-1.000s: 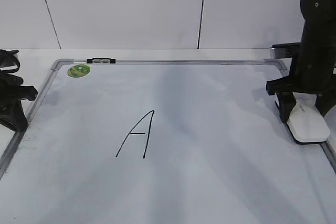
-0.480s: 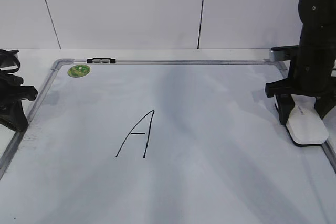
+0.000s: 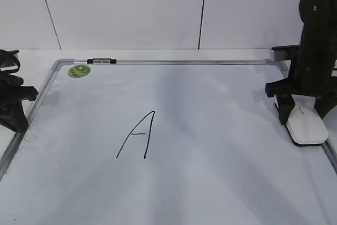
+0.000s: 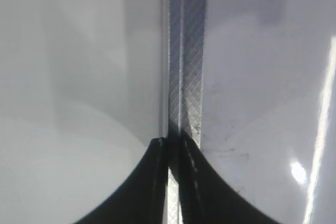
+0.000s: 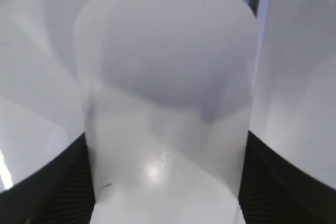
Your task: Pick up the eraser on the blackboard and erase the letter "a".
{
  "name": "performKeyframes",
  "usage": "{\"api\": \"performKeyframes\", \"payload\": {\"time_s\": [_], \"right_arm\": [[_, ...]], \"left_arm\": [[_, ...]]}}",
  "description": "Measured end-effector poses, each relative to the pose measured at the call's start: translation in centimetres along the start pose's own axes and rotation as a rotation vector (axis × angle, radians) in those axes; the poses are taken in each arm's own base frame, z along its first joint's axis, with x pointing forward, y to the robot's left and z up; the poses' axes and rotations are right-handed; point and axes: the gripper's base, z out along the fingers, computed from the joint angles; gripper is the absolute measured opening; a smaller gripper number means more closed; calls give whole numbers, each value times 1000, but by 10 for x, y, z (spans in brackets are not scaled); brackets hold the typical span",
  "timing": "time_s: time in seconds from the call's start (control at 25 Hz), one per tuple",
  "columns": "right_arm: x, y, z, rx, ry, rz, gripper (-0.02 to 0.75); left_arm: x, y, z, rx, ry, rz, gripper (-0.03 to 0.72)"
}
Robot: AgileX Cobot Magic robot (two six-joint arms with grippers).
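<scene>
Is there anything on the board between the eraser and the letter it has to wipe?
Nothing visible. The eraser sits at the board's right edge with the right gripper around it, and the whiteboard surface between it and the letter A is bare. The green magnet lies in the far left corner, off that path.

Bright, soft shadows, blurry wrist views (glare)

White eraser (image 3: 307, 126), green magnet (image 3: 79, 70), seemingly crosshatched grey frame (image 4: 185, 77).
</scene>
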Motion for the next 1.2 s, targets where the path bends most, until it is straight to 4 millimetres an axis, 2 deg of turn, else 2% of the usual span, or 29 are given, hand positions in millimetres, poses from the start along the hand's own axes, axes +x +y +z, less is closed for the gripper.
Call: {"api": "performKeyframes", "payload": {"time_s": [0.32, 0.56, 0.84, 1.0, 1.2], "right_arm": [[-1, 0, 0, -1, -7, 2, 566], [-2, 0, 0, -2, -16, 2, 664], [-1, 1, -1, -12, -13, 6, 676], [-6, 0, -9, -5, -35, 6, 676], [-18, -2, -32, -9, -119, 19, 675]], "left_arm": [[0, 0, 0, 0, 0, 0, 39], [0, 0, 0, 0, 0, 0, 39], [0, 0, 0, 1, 0, -1, 39], [0, 0, 0, 1, 0, -1, 39], [0, 0, 0, 1, 0, -1, 43]]}}
